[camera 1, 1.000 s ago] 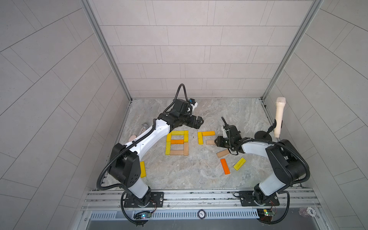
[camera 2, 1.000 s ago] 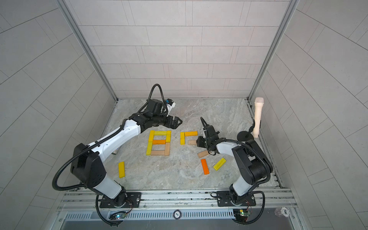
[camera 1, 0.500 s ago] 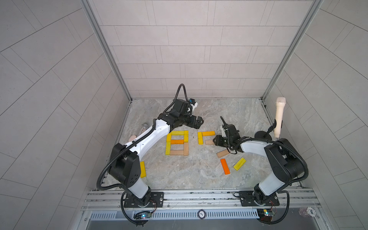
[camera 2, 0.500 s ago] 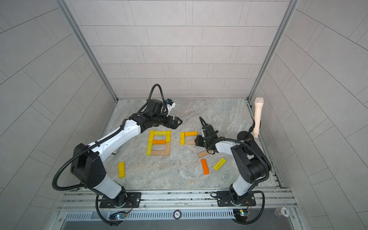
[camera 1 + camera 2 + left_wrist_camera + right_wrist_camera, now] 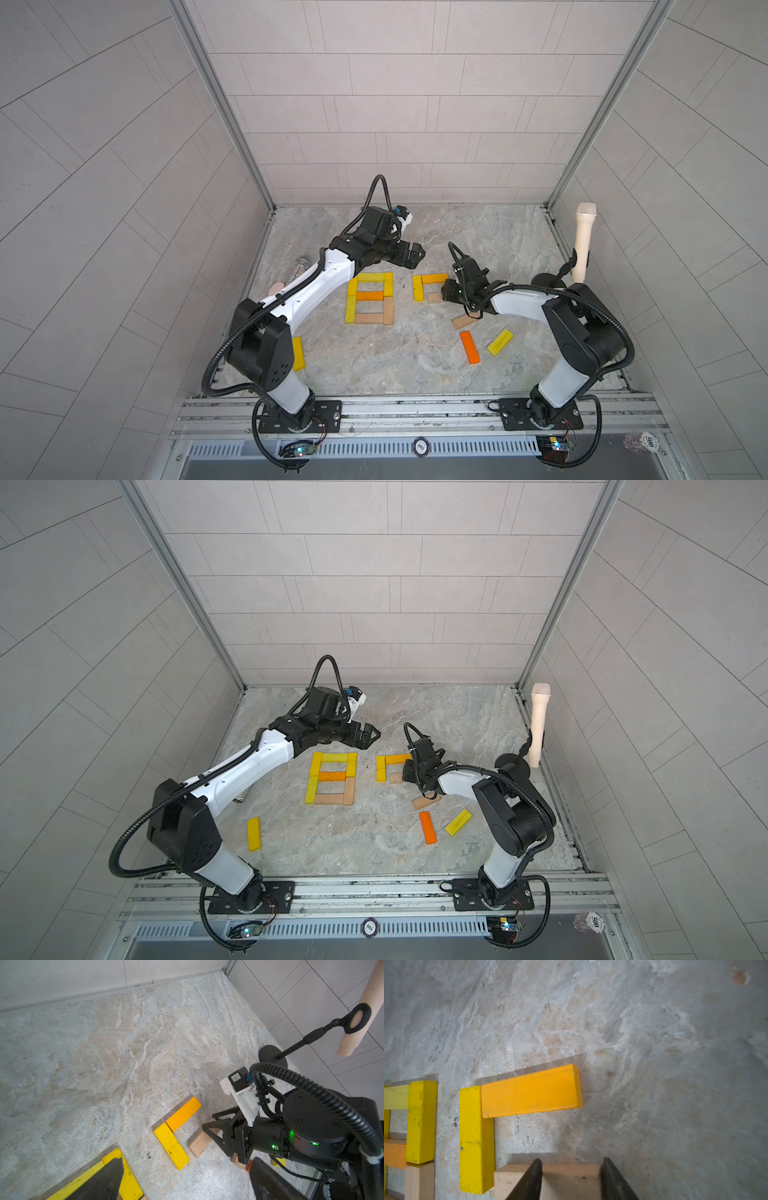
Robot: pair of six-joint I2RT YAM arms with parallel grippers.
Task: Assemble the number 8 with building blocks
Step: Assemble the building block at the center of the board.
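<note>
Right wrist view: right claw (image 5: 571,1159) over tan block (image 5: 571,1178), jaws part-open; grip cannot be told.
Left claw (image 5: 415,257): spread wide, holding nothing.

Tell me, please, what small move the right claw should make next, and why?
Probably lift the right claw straight up off the tan block. That block already lies flat close beside the yellow bar, parallel to the orange bar, so it seems placed; whether the claw grips it is unclear.
</note>
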